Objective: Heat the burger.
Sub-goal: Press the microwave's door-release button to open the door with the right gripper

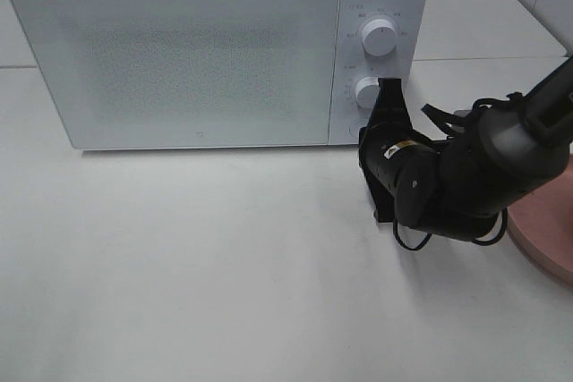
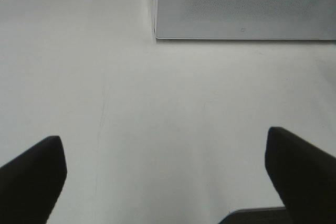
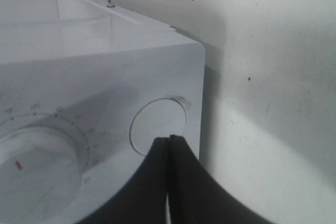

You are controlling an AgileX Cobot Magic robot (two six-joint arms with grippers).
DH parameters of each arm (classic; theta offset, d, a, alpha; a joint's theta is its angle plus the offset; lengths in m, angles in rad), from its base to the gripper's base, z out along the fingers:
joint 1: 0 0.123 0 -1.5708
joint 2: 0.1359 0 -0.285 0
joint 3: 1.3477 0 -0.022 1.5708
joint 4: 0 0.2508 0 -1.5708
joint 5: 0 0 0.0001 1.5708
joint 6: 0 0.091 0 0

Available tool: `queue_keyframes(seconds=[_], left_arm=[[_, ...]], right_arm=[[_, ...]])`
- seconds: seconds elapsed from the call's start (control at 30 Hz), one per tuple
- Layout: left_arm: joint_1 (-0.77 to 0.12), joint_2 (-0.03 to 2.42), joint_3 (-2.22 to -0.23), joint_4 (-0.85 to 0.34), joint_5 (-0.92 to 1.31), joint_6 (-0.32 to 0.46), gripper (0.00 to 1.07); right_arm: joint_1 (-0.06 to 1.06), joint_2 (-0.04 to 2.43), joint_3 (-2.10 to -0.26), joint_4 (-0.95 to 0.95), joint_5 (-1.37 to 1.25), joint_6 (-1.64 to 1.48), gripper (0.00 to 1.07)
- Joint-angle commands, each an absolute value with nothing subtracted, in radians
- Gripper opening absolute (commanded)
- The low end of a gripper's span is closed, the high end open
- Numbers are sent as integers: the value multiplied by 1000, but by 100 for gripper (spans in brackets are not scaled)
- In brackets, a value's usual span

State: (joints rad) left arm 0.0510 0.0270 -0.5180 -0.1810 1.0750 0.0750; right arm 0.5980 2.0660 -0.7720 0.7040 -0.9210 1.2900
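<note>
The right end effector (image 3: 169,140) was pressed together and held nothing, its tips against the lower edge of the round button (image 3: 157,121) on the microwave (image 1: 179,42) panel. The left end effector (image 2: 168,177) was spread wide and hung empty over the counter (image 2: 157,103). The microwave door (image 1: 179,60) was shut. The burger showed in no view.

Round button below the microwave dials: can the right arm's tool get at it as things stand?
Likely yes. The right tool is shut, with its tips right in front of the round button on the microwave, and nothing shows between them. Whether it is actually touching the button, I can't tell.
</note>
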Motion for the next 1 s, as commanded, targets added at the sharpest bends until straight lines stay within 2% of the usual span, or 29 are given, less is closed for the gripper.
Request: queue_keyframes(seconds=[0.03, 0.43, 1.0], left_arm=[[48, 20, -515, -189, 1070, 77, 98], [48, 20, -515, -188, 1070, 77, 98], [48, 20, -515, -188, 1070, 77, 98]], right_arm=[[581, 2075, -798, 691, -909, 1295, 0], [547, 2123, -886, 690, -865, 1271, 0], [547, 2157, -947, 724, -947, 1262, 0]])
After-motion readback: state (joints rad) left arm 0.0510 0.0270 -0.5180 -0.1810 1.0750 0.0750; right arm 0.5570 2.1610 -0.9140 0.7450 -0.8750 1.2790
